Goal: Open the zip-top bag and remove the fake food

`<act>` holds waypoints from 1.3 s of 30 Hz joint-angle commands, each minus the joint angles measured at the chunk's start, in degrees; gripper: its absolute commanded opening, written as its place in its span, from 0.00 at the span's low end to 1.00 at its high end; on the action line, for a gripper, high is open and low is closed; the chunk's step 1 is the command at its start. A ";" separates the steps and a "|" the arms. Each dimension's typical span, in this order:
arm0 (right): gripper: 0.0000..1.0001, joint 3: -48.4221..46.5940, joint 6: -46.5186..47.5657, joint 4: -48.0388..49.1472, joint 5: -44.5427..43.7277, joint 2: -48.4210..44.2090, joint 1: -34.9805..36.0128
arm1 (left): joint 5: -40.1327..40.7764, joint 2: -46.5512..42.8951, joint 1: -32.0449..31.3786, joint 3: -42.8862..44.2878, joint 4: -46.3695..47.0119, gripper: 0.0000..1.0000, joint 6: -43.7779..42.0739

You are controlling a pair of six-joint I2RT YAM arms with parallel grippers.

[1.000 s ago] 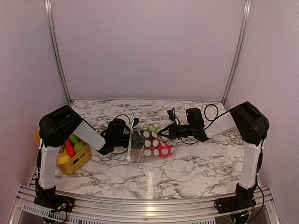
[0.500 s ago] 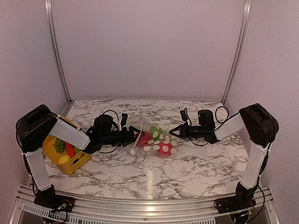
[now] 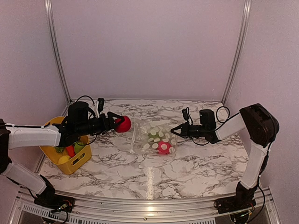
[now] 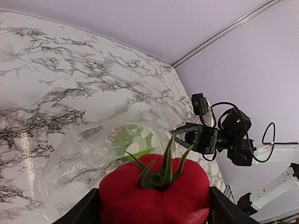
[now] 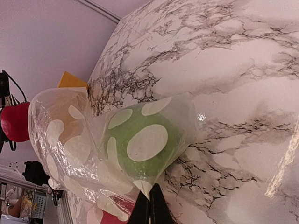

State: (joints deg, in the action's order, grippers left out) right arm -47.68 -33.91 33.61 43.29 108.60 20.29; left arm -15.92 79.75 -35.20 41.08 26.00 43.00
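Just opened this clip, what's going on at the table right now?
The left gripper is shut on a red toy tomato, held outside the polka-dot zip-top bag, between it and the yellow basket. The right gripper pinches the bag's edge on the opposite side. A green piece and a red piece of fake food lie inside the bag, so the emptying is partway done.

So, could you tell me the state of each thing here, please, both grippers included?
zip-top bag: open, one edge pinched.
tomato: out of the bag, held in the air.
green fake food: inside the bag.
red fake food: inside the bag.
left gripper: shut on the tomato.
right gripper: shut on the bag's edge.
yellow basket: upright, partly filled.
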 commanded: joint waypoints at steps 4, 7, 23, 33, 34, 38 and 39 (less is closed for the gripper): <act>0.00 -0.06 0.07 0.96 -0.39 -0.54 -0.63 | 3.44 -6.63 1.19 -2.21 -10.29 0.68 -2.21; 0.00 0.00 0.42 0.65 -0.34 -0.99 -0.84 | 10.32 -13.40 4.04 -2.32 -19.03 0.69 -2.23; 0.00 -1.80 1.01 -0.06 1.93 -0.56 -1.14 | 21.65 -30.09 34.27 -4.47 -47.76 0.69 -1.20; 0.38 -1.99 4.55 -5.32 0.74 -3.11 -1.43 | 25.53 -26.48 43.93 -4.79 -48.15 0.79 -2.20; 0.43 -1.72 4.94 -6.03 0.41 -3.70 -1.55 | 24.90 -26.15 44.32 -4.74 -47.92 0.83 -2.48; 0.56 -0.73 7.14 -10.38 -0.52 -6.35 -1.75 | 23.01 -25.16 44.95 -4.61 -47.49 0.94 -3.30; 0.56 -0.40 7.61 -11.46 -0.48 -7.05 -1.77 | 22.77 -25.02 45.10 -4.45 -47.59 0.96 -3.42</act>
State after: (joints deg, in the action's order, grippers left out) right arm -48.10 -29.41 27.24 43.75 104.88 19.18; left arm 7.90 53.82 9.23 36.62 -20.21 40.91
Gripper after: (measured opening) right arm 0.548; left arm 0.926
